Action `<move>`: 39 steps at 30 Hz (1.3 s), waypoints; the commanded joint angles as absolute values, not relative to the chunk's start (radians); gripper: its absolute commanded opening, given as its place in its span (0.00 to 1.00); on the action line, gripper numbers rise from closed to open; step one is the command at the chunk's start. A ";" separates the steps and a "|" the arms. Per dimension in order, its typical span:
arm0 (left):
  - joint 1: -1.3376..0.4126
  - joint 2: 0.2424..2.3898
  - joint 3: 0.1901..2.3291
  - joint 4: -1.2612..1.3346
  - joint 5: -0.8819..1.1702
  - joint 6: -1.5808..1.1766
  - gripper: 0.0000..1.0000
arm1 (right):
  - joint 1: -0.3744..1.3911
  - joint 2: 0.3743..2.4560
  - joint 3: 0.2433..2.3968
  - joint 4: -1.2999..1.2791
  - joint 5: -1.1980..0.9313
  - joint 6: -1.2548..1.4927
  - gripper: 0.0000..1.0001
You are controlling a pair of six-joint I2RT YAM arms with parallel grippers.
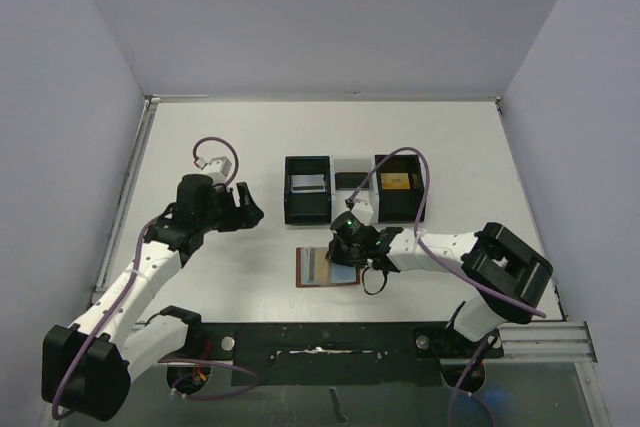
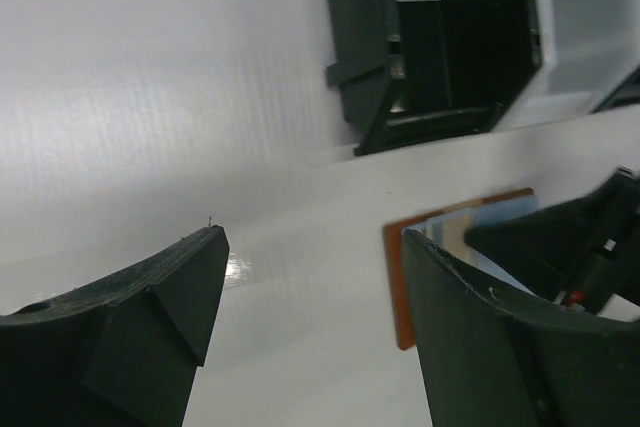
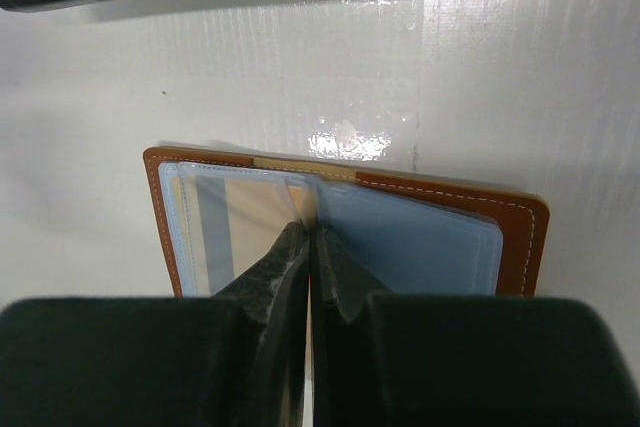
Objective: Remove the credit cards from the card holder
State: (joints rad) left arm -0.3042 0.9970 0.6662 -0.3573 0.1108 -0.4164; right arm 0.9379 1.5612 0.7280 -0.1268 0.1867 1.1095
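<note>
On the counter (image 1: 230, 147) at 6 o'clock from the tray (image 1: 290, 197), the card holder (image 3: 410, 242) lies open, our right claw (image 3: 308, 242) shut at its fold, left claw (image 2: 312, 247) open: we should pull slowly.

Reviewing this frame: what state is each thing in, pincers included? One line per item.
card holder: open, lying flat on the table, pockets facing up.
right pincer: shut, tips at the holder's middle fold; whether anything is pinched is unclear.
left pincer: open, empty, clear of the holder.
tray: upright, a flat card-like item in each outer compartment.
</note>
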 commanded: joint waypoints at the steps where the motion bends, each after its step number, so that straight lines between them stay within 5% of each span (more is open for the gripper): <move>1: -0.308 0.987 0.609 -0.182 0.394 -0.548 0.67 | 0.898 1.550 0.643 -0.040 0.110 1.113 0.00; 12: -0.612 1.075 0.453 0.159 0.344 -0.776 0.49 | 0.850 1.548 0.567 0.035 0.049 1.148 0.00; 39: -0.668 1.384 0.368 0.529 0.330 -0.952 0.39 | 0.842 1.568 0.568 0.035 0.040 1.154 0.00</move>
